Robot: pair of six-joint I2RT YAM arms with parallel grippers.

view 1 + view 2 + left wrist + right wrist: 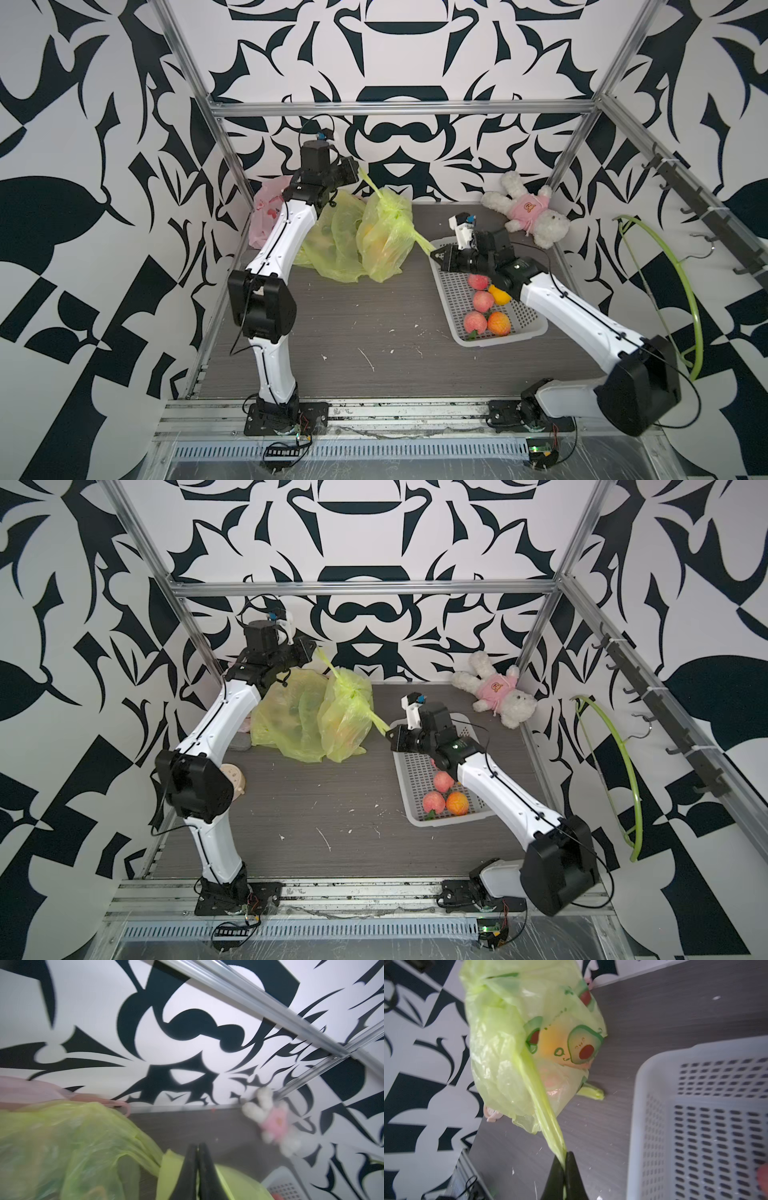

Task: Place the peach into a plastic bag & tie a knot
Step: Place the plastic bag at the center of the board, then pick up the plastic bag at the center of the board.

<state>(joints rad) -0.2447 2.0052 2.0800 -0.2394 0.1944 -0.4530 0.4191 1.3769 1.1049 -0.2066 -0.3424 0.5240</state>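
Observation:
A yellow-green plastic bag (384, 237) (345, 717) printed with avocados lies at the back of the table, its two handles crossed in a knot (397, 214). An orange-yellow peach (556, 1043) glows through the film, with a pink fruit just below it. My left gripper (356, 170) (197, 1146), raised near the back wall, is shut on one handle, with only a thin slit between its jaws. My right gripper (434, 252) (566, 1154) is shut on the other handle (542, 1101), which runs taut towards the basket.
A white perforated basket (442, 291) beside my right gripper holds several peaches (482, 301). Another green bag (332, 237) and a pink bag (266, 208) lie behind my left arm. A plush rabbit (528, 210) rests in the back right corner. A green hoop (681, 282) leans against the right wall.

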